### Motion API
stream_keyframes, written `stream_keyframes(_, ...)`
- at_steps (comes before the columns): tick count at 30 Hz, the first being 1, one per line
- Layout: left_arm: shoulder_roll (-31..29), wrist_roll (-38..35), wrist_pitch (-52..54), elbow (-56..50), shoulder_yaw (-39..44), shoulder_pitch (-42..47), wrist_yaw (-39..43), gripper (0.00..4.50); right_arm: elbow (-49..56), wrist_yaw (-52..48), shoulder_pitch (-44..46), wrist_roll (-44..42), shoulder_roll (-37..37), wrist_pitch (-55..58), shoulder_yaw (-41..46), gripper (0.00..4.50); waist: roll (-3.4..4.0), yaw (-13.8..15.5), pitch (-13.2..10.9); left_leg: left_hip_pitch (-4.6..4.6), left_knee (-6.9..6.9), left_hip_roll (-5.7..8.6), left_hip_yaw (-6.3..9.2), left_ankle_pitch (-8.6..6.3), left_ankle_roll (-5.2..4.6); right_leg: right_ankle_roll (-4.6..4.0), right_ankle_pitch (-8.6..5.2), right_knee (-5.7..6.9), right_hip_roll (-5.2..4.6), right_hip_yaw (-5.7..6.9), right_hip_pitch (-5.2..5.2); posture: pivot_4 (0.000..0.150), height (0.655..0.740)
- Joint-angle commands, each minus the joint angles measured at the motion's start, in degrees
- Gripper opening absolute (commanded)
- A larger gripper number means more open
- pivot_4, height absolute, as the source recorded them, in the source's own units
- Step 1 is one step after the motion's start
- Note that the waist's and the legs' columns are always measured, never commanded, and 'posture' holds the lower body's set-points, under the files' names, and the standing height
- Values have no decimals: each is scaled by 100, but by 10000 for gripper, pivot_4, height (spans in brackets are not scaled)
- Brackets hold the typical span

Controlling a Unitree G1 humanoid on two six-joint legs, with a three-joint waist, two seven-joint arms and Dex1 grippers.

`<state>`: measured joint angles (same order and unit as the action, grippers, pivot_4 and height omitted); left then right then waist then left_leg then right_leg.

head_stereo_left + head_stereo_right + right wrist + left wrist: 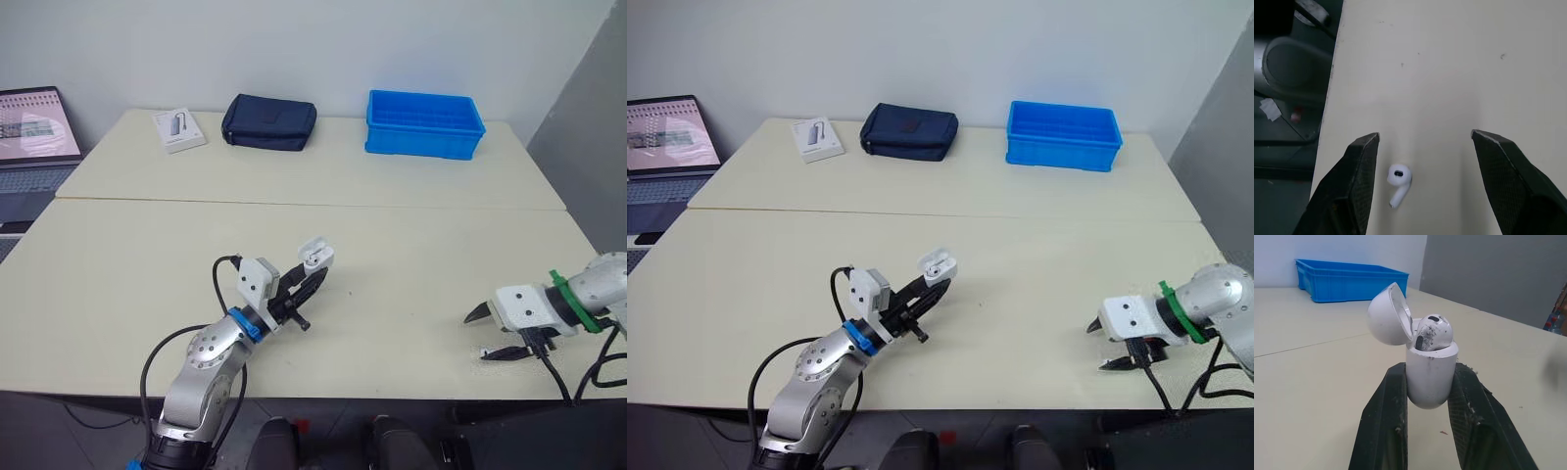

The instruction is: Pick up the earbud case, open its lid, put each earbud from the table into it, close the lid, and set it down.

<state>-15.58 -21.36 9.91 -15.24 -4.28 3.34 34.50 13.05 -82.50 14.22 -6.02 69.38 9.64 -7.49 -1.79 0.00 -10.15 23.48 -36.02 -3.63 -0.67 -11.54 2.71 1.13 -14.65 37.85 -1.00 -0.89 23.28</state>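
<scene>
Left eye view: lower centre, the left gripper (pixel 312 277) clamps the open earbud case (pixel 316 257), with bare table (pixel 411 245) around it. Lower right, the right gripper (pixel 482 334) gapes by the front edge. A blue bin (pixel 424 123) and a pouch (pixel 269 121) sit far back.
Left wrist view: one earbud (pixel 1432 332) is seated inside the case.
Right wrist view: a loose earbud (pixel 1398 182) lies between the wide-spread jaws, beside the table edge at frame left.

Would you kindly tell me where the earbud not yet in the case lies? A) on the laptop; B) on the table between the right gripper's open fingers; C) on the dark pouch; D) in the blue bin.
B: the earbud lies on the table between the open fingers of the right gripper, while the left gripper holds the earbud case.
</scene>
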Motion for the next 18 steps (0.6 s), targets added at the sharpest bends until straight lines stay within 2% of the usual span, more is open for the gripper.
stream_keyframes(1, 15, -37, -49, -163, -7, 56, 27, 7389, 778, 488, -188, 577, 353, 1262, 117, 31119, 0, 2, 0, 0, -1, 0, 0, 0, 0, -4, -2, -1, -1, 0, 0, 1500, 7400)
stream_keyframes(5, 37, -29, -34, -172, -44, 37, 17, 7389, 1318, 723, -349, 806, 287, 2119, -237, 31119, 0, -5, 0, -1, -3, 2, -6, 0, 1, -13, -7, -1, -6, -3, 1, 1500, 7400)
stream_keyframes(11, 46, -31, -34, -142, -41, 75, 10, 7389, 1115, 985, -191, 1202, -17, 2243, -717, 31119, 0, -12, 0, 0, -4, 4, -7, 0, 0, -12, -7, -3, -7, -4, 1, 1500, 7400)
stream_keyframes(18, 31, -31, -36, -155, -12, 48, -10, 7389, 836, 947, -248, 1274, -36, 2113, -848, 31119, -1, -11, 0, 2, -3, 5, -6, 0, 0, -11, -7, -7, -7, -3, 1, 1500, 7400)
